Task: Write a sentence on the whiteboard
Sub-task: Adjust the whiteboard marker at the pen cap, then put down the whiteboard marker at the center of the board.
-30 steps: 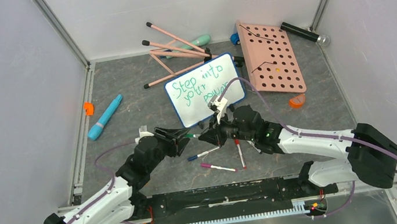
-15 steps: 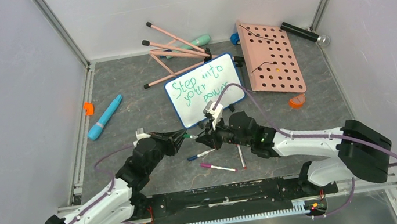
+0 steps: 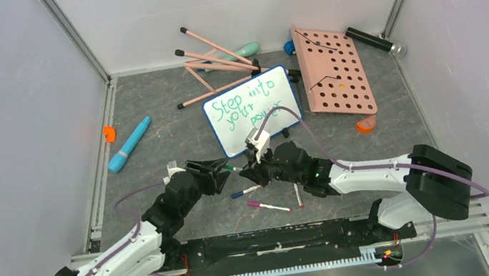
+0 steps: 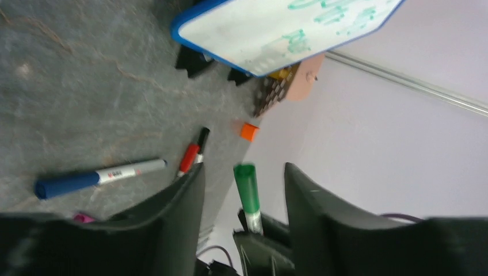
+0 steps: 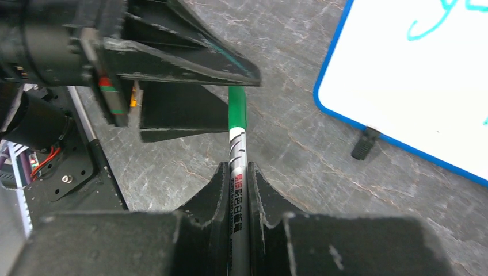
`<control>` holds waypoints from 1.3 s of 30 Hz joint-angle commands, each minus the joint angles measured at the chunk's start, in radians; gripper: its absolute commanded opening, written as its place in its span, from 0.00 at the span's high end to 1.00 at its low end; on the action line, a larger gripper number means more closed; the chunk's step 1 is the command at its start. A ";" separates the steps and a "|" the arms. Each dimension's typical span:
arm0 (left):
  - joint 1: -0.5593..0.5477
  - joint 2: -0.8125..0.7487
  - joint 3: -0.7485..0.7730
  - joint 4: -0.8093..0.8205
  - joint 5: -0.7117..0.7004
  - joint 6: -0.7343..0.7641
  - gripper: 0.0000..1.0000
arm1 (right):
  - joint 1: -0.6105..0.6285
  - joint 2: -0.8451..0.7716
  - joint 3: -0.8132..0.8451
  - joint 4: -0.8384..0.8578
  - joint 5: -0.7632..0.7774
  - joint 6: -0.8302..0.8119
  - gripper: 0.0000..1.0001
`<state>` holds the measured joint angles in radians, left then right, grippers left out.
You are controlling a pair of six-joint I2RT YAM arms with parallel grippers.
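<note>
The whiteboard (image 3: 252,110), blue-framed on black feet, stands at mid-table with the green sentence (image 3: 246,105) "Step into your power" on it; it also shows in the left wrist view (image 4: 276,29) and the right wrist view (image 5: 414,75). My right gripper (image 3: 247,174) (image 5: 237,169) is shut on a silver marker (image 5: 238,190) with a green cap (image 5: 236,106). My left gripper (image 3: 225,166) (image 4: 244,178) is open, facing it. The green cap (image 4: 247,184) lies between the left fingers (image 4: 184,201), with gaps on both sides.
A blue marker (image 3: 249,191), a magenta marker (image 3: 268,207) and a red marker (image 3: 297,194) lie just below the grippers. A pink board with holes (image 3: 333,71), pink sticks (image 3: 216,62), a blue tube (image 3: 128,145), orange pieces (image 3: 367,124) and a black cylinder (image 3: 372,40) lie around.
My right gripper has moved left with the marker, away from the whiteboard. Its green cap now sits between the open left fingers. The left gripper shifted only slightly.
</note>
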<state>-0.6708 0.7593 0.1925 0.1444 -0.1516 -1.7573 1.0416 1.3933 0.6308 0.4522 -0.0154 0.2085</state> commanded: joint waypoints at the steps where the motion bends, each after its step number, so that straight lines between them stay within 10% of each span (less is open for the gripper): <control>1: -0.010 -0.085 0.018 -0.116 -0.029 0.033 0.33 | -0.003 -0.082 -0.027 -0.054 0.127 0.011 1.00; 11: 0.128 -0.151 0.199 -0.394 -0.031 0.497 0.10 | -0.256 -0.359 -0.230 -0.216 0.058 0.119 1.00; 22: 0.184 0.022 0.413 -0.496 -0.091 1.049 0.02 | -0.483 -0.167 -0.336 0.059 -0.358 0.319 0.97; 29: 0.184 -0.052 0.234 -0.252 -0.172 1.066 0.00 | -0.548 -0.109 -0.298 0.068 -0.382 0.326 0.32; 39: 0.183 -0.053 0.118 0.038 -0.345 1.337 0.00 | -0.691 -0.438 -0.324 -0.220 0.084 0.094 0.29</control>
<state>-0.4919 0.6811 0.3149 -0.0040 -0.3626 -0.5823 0.3870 1.0718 0.3256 0.2802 -0.2031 0.3950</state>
